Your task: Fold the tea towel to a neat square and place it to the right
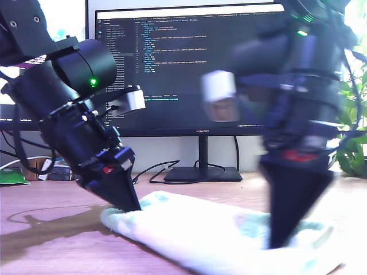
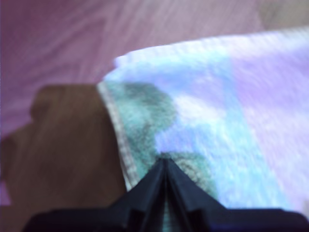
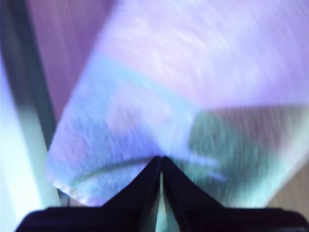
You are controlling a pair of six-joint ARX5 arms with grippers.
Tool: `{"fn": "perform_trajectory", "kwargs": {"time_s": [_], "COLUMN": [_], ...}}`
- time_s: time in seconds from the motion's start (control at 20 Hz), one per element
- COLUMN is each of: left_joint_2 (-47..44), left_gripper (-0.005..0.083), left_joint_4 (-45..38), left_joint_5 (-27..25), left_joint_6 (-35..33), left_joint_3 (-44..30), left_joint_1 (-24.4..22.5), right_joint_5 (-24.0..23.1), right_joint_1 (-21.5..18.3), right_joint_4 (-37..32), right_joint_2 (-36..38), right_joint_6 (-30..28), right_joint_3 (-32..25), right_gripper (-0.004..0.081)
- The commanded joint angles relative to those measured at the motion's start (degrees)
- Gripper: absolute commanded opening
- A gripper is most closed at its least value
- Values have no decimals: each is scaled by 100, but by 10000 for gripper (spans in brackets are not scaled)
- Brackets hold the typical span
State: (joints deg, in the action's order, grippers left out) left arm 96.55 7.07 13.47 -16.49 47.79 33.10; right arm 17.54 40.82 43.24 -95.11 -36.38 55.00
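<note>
The tea towel lay flat on the wooden table, before a monitor. My first gripper and my second gripper were each pinched closed on its cloth.

Huawei monitor w/ code on wooden desk, plant at exterior view's right.

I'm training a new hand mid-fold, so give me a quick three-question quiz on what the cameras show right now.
1. True or false: the jaws of my first claw stand wide open.
2. Behind the tea towel in the exterior view stands: A) a monitor, B) a kettle, C) a box?
3. What does the tip of my second claw touch?
Key: 1 false; 2 A; 3 the tea towel.
</note>
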Motion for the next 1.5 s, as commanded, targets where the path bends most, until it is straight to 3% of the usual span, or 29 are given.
{"fn": "perform_trajectory", "kwargs": {"time_s": [0.0, 0.25, 0.65, 1.1, 1.45], "left_joint_2": [369, 855, 1526, 1534, 1534], "left_gripper": [-21, -21, -21, -21, -21], "left_joint_4": [-17, -275, -50, 17, -393], "left_joint_5": [-39, -28, 20, 151, 282], "left_joint_6": [-81, -223, -953, -1250, -1250], "left_joint_3": [-153, 63, 852, 1043, 1043], "left_joint_1": [-33, -35, -35, -35, -35], "right_joint_5": [24, 9, -160, -94, 146], "right_joint_1": [136, 306, 304, 457, 946], "right_joint_4": [-271, -590, -190, -518, -1270], "right_joint_2": [-109, -109, -109, -621, -772], "right_joint_6": [249, 713, 776, 485, 800], "right_joint_3": [-90, -90, -90, -90, -90], "right_gripper": [-10, -10, -11, -11, -10]}}
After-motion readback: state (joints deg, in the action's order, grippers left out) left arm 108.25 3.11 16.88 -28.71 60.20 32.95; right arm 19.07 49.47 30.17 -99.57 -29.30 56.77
